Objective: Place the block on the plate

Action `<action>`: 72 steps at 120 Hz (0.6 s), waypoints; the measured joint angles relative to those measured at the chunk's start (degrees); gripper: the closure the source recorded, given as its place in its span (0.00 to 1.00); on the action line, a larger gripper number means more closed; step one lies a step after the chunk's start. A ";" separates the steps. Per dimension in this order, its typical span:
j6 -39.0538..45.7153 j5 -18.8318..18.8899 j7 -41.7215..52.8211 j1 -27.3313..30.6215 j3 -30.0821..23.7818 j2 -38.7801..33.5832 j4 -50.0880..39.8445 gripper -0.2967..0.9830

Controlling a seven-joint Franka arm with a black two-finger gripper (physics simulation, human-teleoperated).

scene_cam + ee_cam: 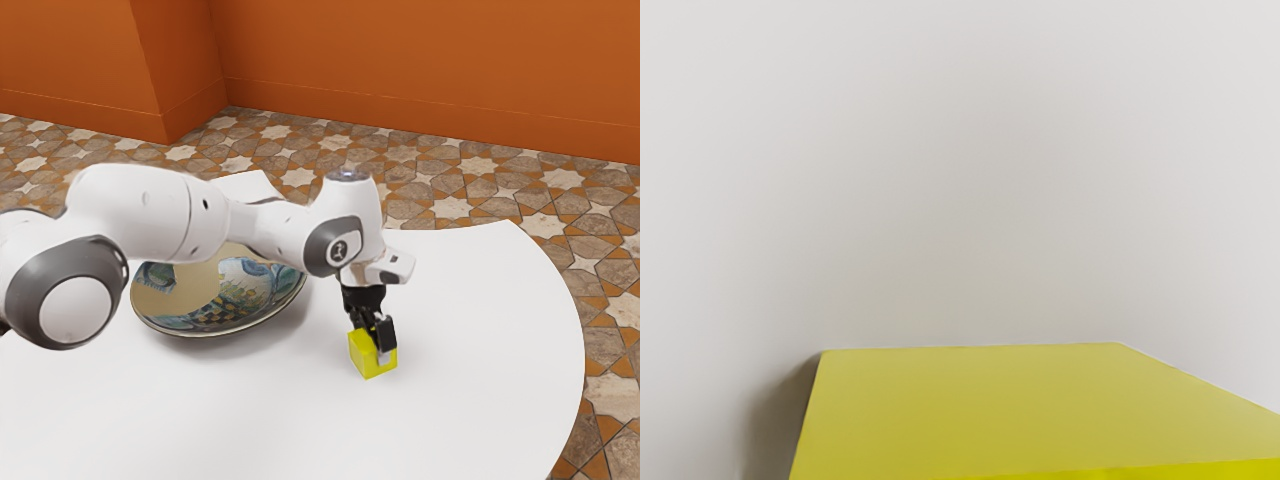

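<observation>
The step in hand looks like the grasp: the pincer point(375, 346) is down at the yellow block point(361, 355), which appears to rest on the white desk point(480, 400), though I cannot tell whether it is spread or pinching. Next calls for a secure hold, then a lift towards ten o'clock in the exterior view, clearing the raised rim of the patterned plate point(245, 298).

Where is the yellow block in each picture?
Exterior view: the yellow block is right of centre, below the middle, under the end effector.
Wrist view: it is large, along the lower edge.
Shared landmark: the white table around it.
</observation>
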 joint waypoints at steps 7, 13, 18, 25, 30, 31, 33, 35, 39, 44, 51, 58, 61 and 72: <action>0.10 -0.22 0.01 0.00 0.00 0.39 0.00 0.23; 0.17 -0.45 0.02 0.00 0.00 0.71 0.00 0.23; 0.21 -0.59 0.02 0.00 0.00 0.86 0.02 0.23; 0.26 -0.69 0.03 -0.02 0.00 0.94 0.03 0.24; 0.29 -0.73 0.04 -0.01 0.00 0.92 0.03 0.26; 0.29 -0.74 0.04 -0.01 -0.01 0.92 0.04 0.26; 0.30 -0.75 0.04 -0.01 -0.03 0.90 0.04 0.28; 0.31 -0.75 0.04 -0.02 -0.05 0.86 0.03 0.29; 0.33 -0.74 0.05 -0.05 -0.07 0.76 0.02 0.31; 0.34 -0.74 0.07 -0.06 -0.08 0.60 0.01 0.34; 0.35 -0.76 0.08 -0.08 -0.08 0.48 0.00 0.37; 0.37 -0.71 0.09 -0.08 -0.09 0.41 0.00 0.39; 0.38 -0.70 0.08 -0.09 -0.08 0.39 0.00 0.39; 0.42 -0.66 0.04 -0.09 -0.02 0.37 -0.02 0.41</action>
